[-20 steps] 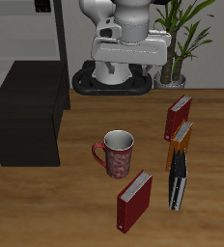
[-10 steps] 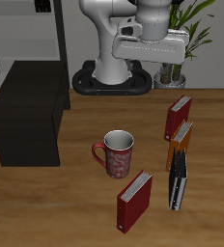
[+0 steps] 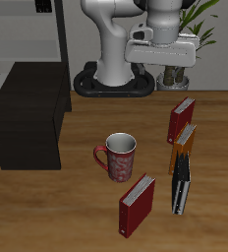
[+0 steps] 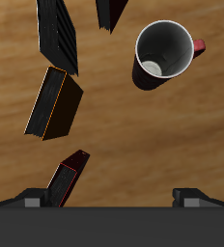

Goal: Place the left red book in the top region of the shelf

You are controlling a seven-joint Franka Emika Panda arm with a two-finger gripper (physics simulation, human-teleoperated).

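The left red book [image 3: 181, 120] stands upright at the back of a row of books; in the wrist view its spine [image 4: 70, 176] shows close to one fingertip. My gripper [image 3: 168, 71] hangs open and empty above and slightly behind that book, its fingers [image 4: 27, 199] spread wide around nothing. The shelf [image 3: 28, 123], a low blackish-brown cabinet, sits across the table from the books, past the mug. A second red book [image 3: 138, 205] stands near the table's front edge.
An orange book [image 3: 184, 140] and a black book [image 3: 181, 183] stand in the row in front of the left red book. A red patterned mug [image 3: 119, 156] stands mid-table. A pale grey rack [image 3: 28, 30] rises behind the shelf, and a potted plant [image 3: 185, 39] stands behind the gripper.
The arm has swung sideways toward the row of books, carrying the open gripper from above mid-table to above the left red book. Nothing on the table has moved.
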